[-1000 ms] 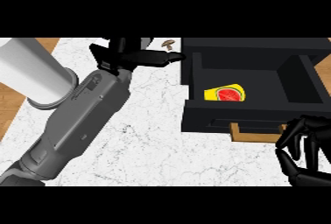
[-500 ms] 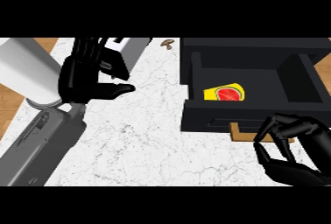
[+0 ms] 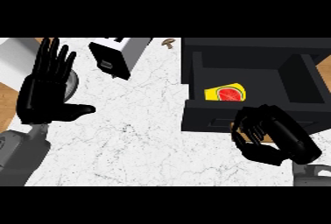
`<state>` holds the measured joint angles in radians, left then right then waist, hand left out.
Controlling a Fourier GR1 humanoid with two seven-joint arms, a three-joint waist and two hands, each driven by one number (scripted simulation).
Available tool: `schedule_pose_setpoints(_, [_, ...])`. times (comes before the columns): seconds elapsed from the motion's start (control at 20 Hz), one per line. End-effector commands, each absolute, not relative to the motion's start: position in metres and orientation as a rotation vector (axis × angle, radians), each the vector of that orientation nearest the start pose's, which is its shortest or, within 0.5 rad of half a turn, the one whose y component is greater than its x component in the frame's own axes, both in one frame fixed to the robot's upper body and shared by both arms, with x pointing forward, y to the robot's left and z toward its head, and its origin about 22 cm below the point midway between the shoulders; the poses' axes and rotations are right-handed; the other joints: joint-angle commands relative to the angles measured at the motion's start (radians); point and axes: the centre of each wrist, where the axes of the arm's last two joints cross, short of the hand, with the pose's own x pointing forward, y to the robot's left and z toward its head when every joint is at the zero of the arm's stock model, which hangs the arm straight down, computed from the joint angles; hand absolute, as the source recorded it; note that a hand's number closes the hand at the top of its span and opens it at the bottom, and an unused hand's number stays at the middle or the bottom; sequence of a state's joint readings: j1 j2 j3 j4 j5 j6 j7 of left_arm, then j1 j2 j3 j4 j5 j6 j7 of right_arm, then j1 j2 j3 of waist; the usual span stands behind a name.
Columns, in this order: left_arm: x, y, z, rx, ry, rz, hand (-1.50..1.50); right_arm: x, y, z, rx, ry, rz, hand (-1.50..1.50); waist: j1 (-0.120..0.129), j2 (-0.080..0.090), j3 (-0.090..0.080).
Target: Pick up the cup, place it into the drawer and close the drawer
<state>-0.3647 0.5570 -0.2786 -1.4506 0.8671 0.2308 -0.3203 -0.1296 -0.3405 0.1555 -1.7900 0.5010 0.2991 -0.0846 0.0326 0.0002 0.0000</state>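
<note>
I see the drawer standing open - a black box pulled out over the white marbled counter. The cup lies inside it, against the drawer's front wall near the left corner. It is yellow, and the only marking I can make out on it is a round red patch with a green edge, like a melon slice.

My right hand sits just in front of the drawer's front panel with its fingers curled inward. I see nothing held in them, and I cannot tell whether they touch the panel.

My left hand rests well to the left of the drawer, fingers straight and pointing up, thumb spread out sideways.

Between that hand and the drawer, further back, stands a white-and-black appliance, tilted in the view - and a small brown mushroom lies just beyond the drawer's back left corner.
</note>
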Motion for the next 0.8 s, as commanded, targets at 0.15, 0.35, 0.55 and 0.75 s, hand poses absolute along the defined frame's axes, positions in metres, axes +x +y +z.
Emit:
schedule_pose_setpoints(0.15, [0.285,0.302,0.064,-0.235,-1.875,0.176,-1.5,0.287,-0.205,0.043,-0.407,-1.677,1.186,-1.5,-0.016,0.002,0.0])
schedule_pose_setpoints(0.35, [0.269,0.32,0.047,-0.255,-1.892,0.185,-1.5,0.298,-0.208,0.012,-0.446,-1.589,1.24,-1.5,-0.013,0.003,0.0])
schedule_pose_setpoints(0.55, [0.278,0.325,0.059,-0.248,-1.884,0.198,-1.5,0.325,-0.223,0.004,-0.454,-1.551,1.28,-1.5,-0.023,0.002,0.0])
schedule_pose_setpoints(0.75, [0.252,0.319,0.043,-0.267,-1.879,0.186,-1.5,0.347,-0.234,-0.01,-0.445,-1.534,1.276,-1.5,-0.013,0.003,0.001])
